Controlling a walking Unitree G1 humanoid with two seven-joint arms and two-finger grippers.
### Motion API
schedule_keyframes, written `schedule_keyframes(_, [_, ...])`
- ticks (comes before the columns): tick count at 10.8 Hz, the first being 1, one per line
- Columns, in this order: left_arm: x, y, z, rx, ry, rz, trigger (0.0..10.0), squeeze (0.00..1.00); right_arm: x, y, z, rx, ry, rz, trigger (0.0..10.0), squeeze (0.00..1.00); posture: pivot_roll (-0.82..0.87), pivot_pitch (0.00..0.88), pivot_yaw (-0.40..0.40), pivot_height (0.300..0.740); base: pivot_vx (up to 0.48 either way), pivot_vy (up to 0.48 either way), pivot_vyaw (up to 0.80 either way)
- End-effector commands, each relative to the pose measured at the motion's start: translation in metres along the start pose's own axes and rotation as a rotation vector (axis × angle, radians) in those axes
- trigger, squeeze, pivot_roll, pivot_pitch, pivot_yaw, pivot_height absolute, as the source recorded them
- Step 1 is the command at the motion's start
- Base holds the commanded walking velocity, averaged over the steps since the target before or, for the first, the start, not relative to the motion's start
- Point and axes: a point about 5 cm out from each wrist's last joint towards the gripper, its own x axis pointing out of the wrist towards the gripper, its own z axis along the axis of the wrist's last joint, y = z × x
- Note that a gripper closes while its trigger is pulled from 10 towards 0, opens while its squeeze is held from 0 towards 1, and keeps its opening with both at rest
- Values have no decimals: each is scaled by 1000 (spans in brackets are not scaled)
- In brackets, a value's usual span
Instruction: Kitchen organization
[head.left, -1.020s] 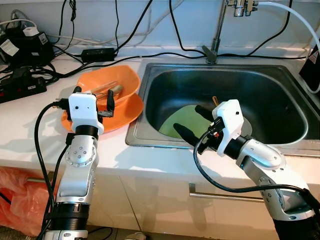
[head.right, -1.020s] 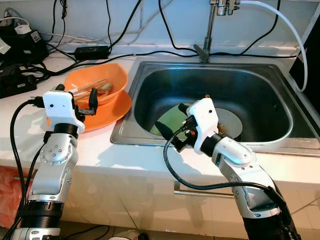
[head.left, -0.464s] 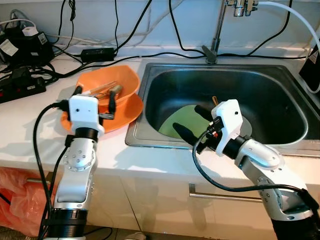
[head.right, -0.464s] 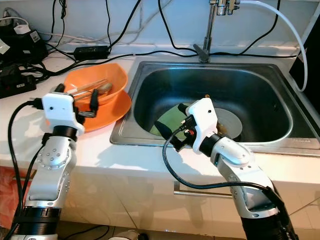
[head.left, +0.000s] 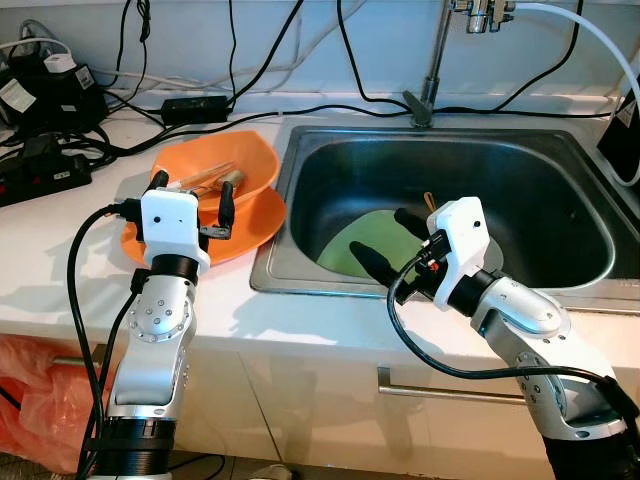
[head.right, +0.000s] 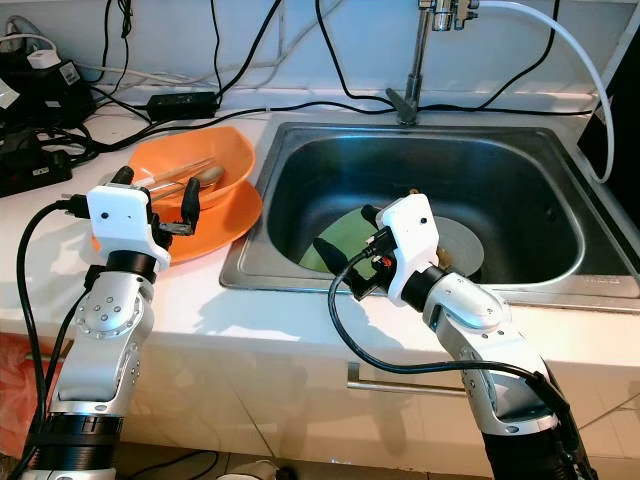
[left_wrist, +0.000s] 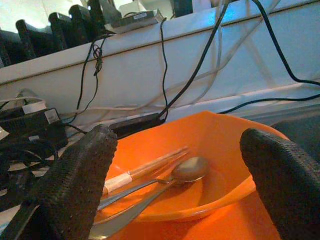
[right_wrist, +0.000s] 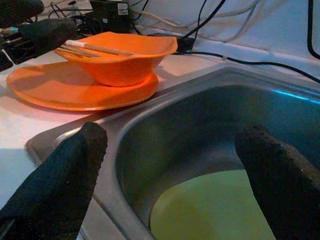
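Note:
An orange bowl (head.left: 222, 165) sits on an orange plate (head.left: 250, 225) on the white counter left of the sink. A metal spoon (left_wrist: 187, 171) and wooden chopsticks (left_wrist: 150, 166) lie in the bowl. My left gripper (head.left: 192, 197) hovers open over the plate's near side, just short of the bowl. A green plate (head.left: 365, 238) lies on the bottom of the steel sink (head.left: 570, 175), with a grey dish (head.right: 462, 245) beside it. Open with nothing held, my right gripper (head.left: 390, 240) hangs above the green plate at the sink's front left.
A tap (head.left: 435, 60) rises behind the sink. Black cables, a power strip (head.left: 40, 175) and an adapter (head.left: 195, 103) crowd the counter's back left. A white hose (head.left: 600, 50) curves at the right. A red bag (head.left: 30, 385) hangs below the counter.
My left gripper has edged a little up and toward the bowl. My right gripper has shifted slightly right over the green plate. Both stay open.

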Motion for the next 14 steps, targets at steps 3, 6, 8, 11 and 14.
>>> schedule_keyframes(3, [0,0,2,6,-4,-7,10000,0,0,-2,3,2,-11,-6,10000,0,116,11,79,740,0,0,0])
schedule_keyframes(6, [0,0,2,6,-4,-7,10000,0,0,-2,3,2,-11,-6,10000,0,116,11,79,740,0,0,0])
schedule_keyframes(8, [0,0,2,6,-4,-7,10000,0,0,-2,3,2,-11,-6,10000,0,116,11,79,740,0,0,0])
schedule_keyframes(11, [-1,-1,1,2,4,-10,10000,0,0,1,2,10,-17,19,10000,0,117,10,79,740,0,0,0])
schedule_keyframes(14, [-1,-1,1,2,7,-15,10000,0,0,2,3,19,-23,23,10000,0,113,14,81,740,0,0,0])
